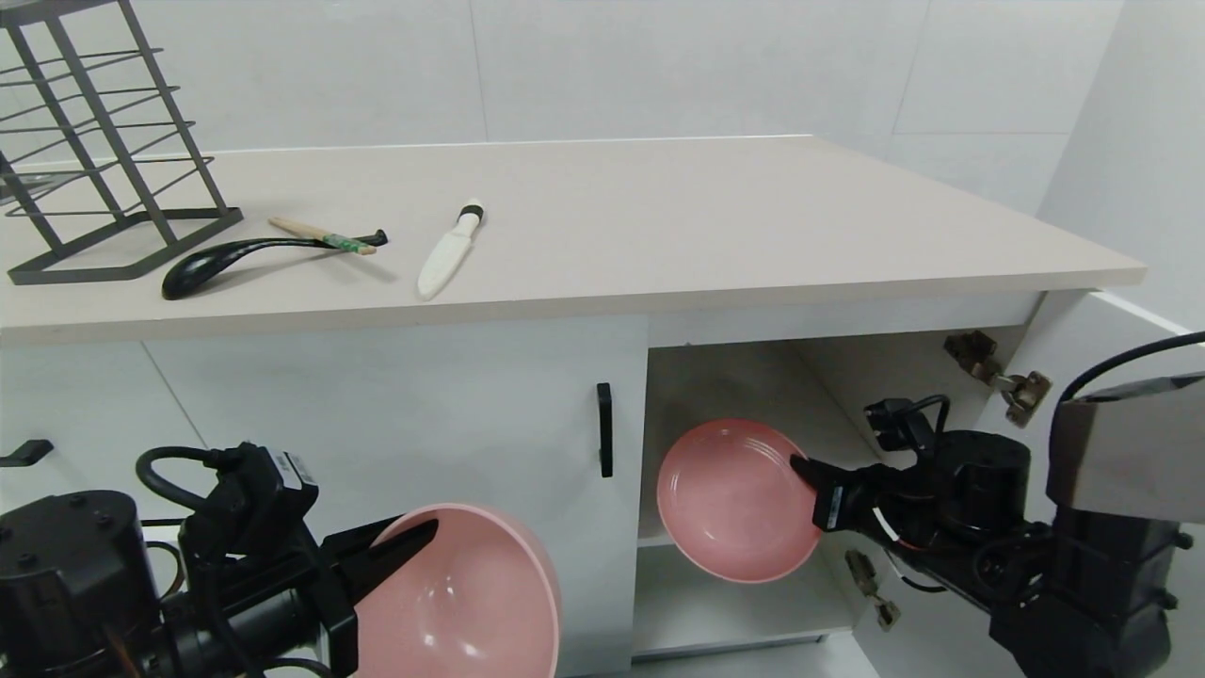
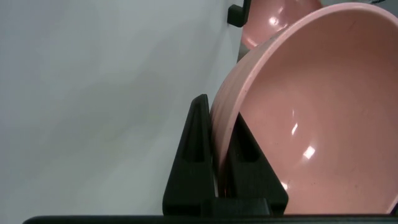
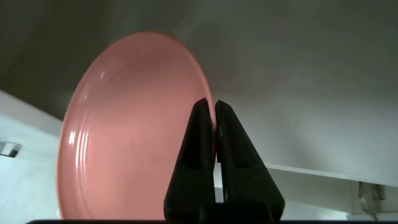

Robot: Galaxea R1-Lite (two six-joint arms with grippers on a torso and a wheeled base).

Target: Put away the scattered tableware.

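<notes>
by the open cupboard [image 1: 744,381], right tool [image 1: 800,465] clenches the stiff, likely slick plate [image 1: 730,499] at its rim, left tool [image 1: 425,530] the bowl [image 1: 457,603] likewise.

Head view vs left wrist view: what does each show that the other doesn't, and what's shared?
Head view adds the counter with wire rack, black ladle, chopsticks, white knife, plus the right tool gripping the pink plate at the open cabinet. Left wrist view adds the close look: the pink bowl pinched by its rim in the left tool. Shared: bowl, left tool, cabinet door.
</notes>
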